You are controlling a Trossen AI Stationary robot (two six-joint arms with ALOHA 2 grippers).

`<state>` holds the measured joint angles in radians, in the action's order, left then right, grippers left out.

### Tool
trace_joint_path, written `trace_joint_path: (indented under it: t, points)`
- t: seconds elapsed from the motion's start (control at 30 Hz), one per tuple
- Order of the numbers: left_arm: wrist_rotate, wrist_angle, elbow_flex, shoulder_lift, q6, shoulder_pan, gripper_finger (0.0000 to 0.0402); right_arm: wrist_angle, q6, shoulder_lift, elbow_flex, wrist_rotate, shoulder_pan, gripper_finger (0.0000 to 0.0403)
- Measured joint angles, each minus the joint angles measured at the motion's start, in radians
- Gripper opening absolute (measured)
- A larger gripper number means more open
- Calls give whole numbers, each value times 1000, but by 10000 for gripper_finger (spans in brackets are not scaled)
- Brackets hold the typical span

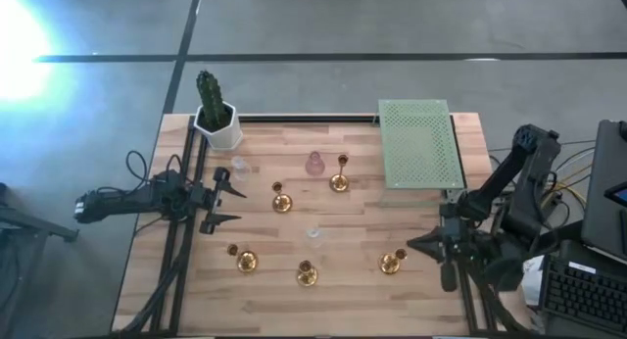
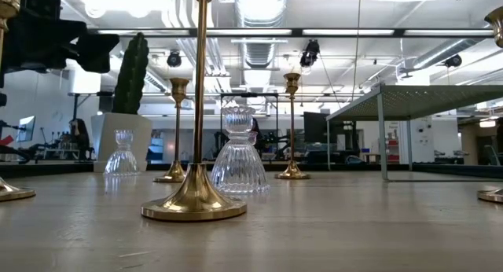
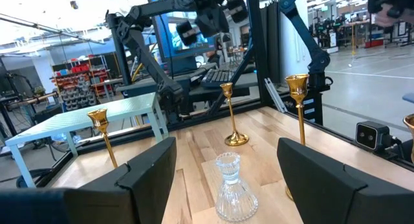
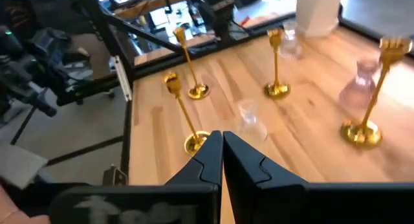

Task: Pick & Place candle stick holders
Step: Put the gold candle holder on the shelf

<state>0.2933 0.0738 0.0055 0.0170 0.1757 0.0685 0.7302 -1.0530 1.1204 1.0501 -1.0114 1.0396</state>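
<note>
A: What is seen at the left edge of the wooden table (image 1: 343,300)?

B: The left gripper (image 1: 227,203) is held just above the left edge, its fingers (image 3: 145,172) spread wide with nothing between them. A clear glass holder (image 3: 231,188) is framed ahead of it in the left wrist view, standing apart from the fingers.

A: And beside it?

B: A white pot with a cactus (image 1: 216,114) is placed at the far left corner. A second small clear glass holder (image 1: 239,167) is found just in front of the pot.

A: Where are the gold candle stick holders?

B: Five are scattered upright over the middle of the table. One is seen near the front left (image 1: 245,262), one toward the centre (image 1: 281,201), one at the front centre (image 1: 307,272), one farther back (image 1: 339,180) just beside a pinkish glass holder (image 1: 314,164), and one at the front right (image 1: 391,264).

A: What is noted on the right?

B: A pale green perforated rack (image 1: 419,143) is set at the far right corner. The right gripper (image 1: 421,246) is positioned at the right edge, near the front-right gold holder but not touching it; its fingers (image 4: 220,156) are pressed together and nothing is held.
</note>
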Motion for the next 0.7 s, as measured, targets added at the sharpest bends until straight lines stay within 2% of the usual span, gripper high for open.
trace_joint_path:
  t: [0.4, 0.7]
  points:
    - [0, 0, 0, 0, 0, 0, 273, -2, -366, 209, -23, -13, 96, 8]
    - [0, 0, 0, 0, 0, 0, 273, 15, -533, 331, -24, 24, 108, 8]
